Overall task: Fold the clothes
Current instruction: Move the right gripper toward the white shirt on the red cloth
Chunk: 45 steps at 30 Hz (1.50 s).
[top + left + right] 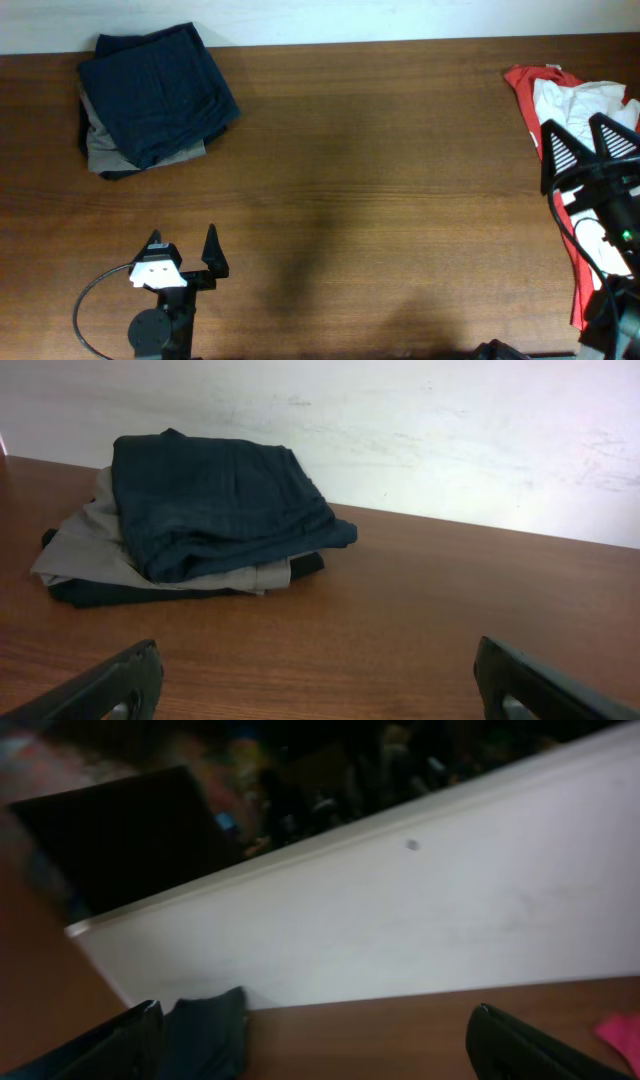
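The white T-shirt (pixel 575 102) lies crumpled at the far right edge of the table, on top of a red-orange shirt (pixel 524 100). My right gripper (pixel 588 140) is open and empty, high above and in front of the white T-shirt. Its wrist view is tilted up and shows its two fingers (pixel 315 1045), the white wall and a strip of table. My left gripper (pixel 183 245) is open and empty at the front left, far from the shirt. Its fingers (pixel 320 685) frame bare table.
A folded stack with a navy garment (pixel 155 90) on top of a grey one (pixel 105 155) sits at the back left, also in the left wrist view (pixel 215 500). A white wall (pixel 420 430) runs behind the table. A pink-red scrap (pixel 620 1032) shows at right.
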Available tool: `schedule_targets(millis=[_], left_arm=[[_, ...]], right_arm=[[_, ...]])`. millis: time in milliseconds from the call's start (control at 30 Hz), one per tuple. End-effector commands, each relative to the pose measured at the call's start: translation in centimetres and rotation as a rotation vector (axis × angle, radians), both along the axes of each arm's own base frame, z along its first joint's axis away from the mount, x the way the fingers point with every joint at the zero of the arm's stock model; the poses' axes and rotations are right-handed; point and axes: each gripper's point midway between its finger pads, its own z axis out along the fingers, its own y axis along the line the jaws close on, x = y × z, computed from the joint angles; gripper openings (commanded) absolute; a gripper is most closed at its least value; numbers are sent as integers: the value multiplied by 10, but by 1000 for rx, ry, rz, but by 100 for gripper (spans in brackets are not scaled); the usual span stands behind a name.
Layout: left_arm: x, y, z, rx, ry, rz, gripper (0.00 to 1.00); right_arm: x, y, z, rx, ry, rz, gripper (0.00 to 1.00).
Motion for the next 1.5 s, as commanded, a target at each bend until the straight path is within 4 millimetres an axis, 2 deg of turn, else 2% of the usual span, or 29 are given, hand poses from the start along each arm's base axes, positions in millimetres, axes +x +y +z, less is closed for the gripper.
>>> schedule_targets(millis=[0,100,133,200,233,267,333,367,433,500,600,667,700,767,800,833,900,1000,1033,1100,1133,1200,1233,1300,1333,1400,1467], left_arm=[[0,-1,-2,17,3,-5,99],[0,-1,-2,17,3,-5,99],[0,-1,-2,17,3,-5,99],[0,-1,-2,17,3,-5,99],[0,-1,-2,17,3,-5,99],[0,-1,-2,17,3,-5,99],[0,-1,-2,17,3,-5,99],[0,-1,-2,17,3,-5,99],[0,-1,-2,17,3,-5,99],[0,-1,-2,17,3,-5,99],[0,-1,-2,17,3,-5,99],[0,-1,-2,17,3,-5,99],[0,-1,-2,17,3,-5,99],[0,-1,-2,17,3,-5,99],[0,-1,-2,17,3,-5,99],[0,-1,-2,17,3,-5,99],[0,-1,-2,17,3,-5,99],[0,-1,-2,17,3,-5,99],[0,-1,-2,17,3,-5,99],[0,-1,-2,17,3,-5,99],[0,-1,-2,17,3,-5,99],[0,-1,-2,17,3,-5,99],[0,-1,-2,17,3,-5,99],[0,-1,-2,17,3,-5,99],[0,-1,-2,17,3,-5,99],[0,-1,-2,17,3,-5,99],[0,-1,-2,17,3,-5,99]], right_arm=[[-16,18,18,-34,-31,68,99],[-13,29,12,-9,-4,101,98],[-14,40,12,-9,-4,145,98],[-22,78,11,-5,1,297,98],[-28,92,9,2,15,350,98],[-43,113,4,14,40,430,98],[-61,125,9,-40,-11,469,98],[-65,117,17,-97,-79,375,98],[-65,84,36,-130,-160,110,99],[-68,62,51,-186,-194,-51,98],[-75,21,40,-240,-74,-304,99],[-76,15,32,-249,-27,-345,98],[-78,11,19,-296,25,-366,98],[-83,-4,-23,-365,208,-427,99],[-87,-9,-38,-394,271,-449,99],[-89,-15,-42,-414,294,-480,98],[-87,-10,-37,-505,259,-448,99],[-86,18,-38,-506,222,-291,98],[-85,5,-39,-519,242,-365,99],[-77,-28,-44,-542,323,-572,99],[-67,-31,-48,-565,355,-601,99],[-35,-29,-63,-617,436,-607,99],[-11,-26,-76,-651,494,-605,99],[25,-33,-97,-641,589,-645,99],[47,-42,-110,-636,653,-655,99],[78,-67,-138,-593,776,-642,99],[94,-93,-160,-548,854,-624,99]])
